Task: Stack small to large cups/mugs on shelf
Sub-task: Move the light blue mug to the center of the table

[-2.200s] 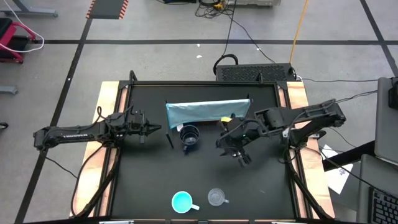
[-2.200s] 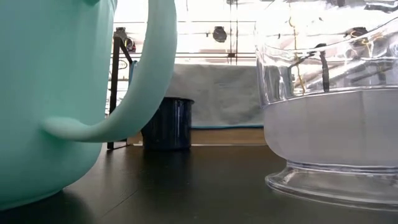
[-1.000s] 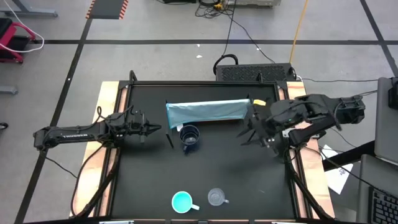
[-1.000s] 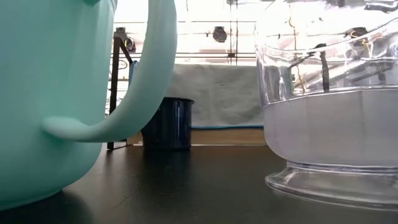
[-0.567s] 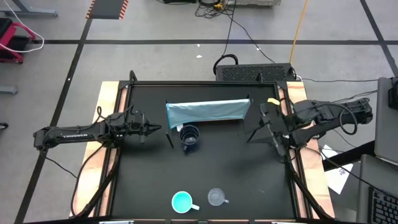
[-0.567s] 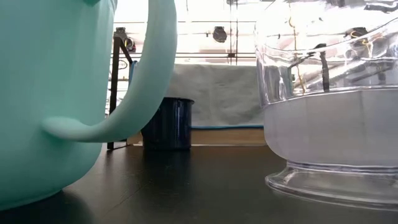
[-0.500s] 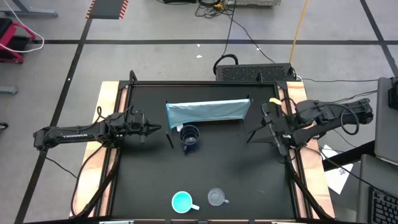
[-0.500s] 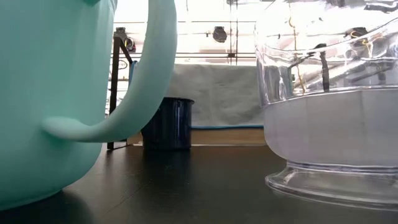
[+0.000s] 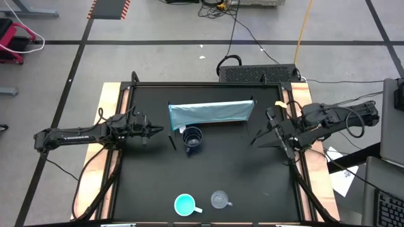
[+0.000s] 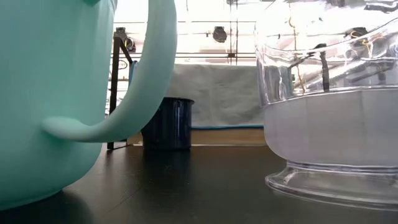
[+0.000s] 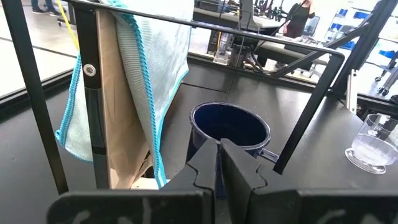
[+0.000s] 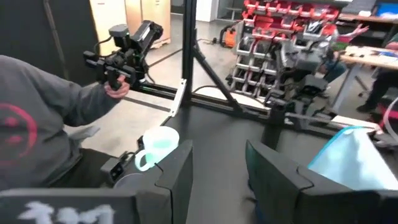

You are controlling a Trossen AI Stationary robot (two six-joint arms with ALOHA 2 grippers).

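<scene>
The dark navy mug (image 9: pixel 192 139) stands upright on the black table just near of the shelf (image 9: pixel 211 113), a low light blue-grey panel draped with cloth; it also shows in the low view (image 10: pixel 168 123) and the left wrist view (image 11: pixel 230 127). The turquoise mug (image 9: pixel 185 205) and the clear greyish mug (image 9: pixel 219 200) stand upright side by side at the table's near edge. My left gripper (image 9: pixel 158 130) is shut and empty, left of the navy mug. My right gripper (image 9: pixel 260 133) is open and empty near the table's right edge.
The shelf's dark metal frame rods (image 11: pixel 311 99) rise around the navy mug. A thin dark post of the shelf's frame stands left of the navy mug. In the right wrist view a person's grey sleeve (image 12: pixel 43 118) and hand show beyond the table.
My right gripper has drawn back toward the table's right edge, away from the navy mug and the shelf, its arm folding in. The mugs and the shelf have kept their places.
</scene>
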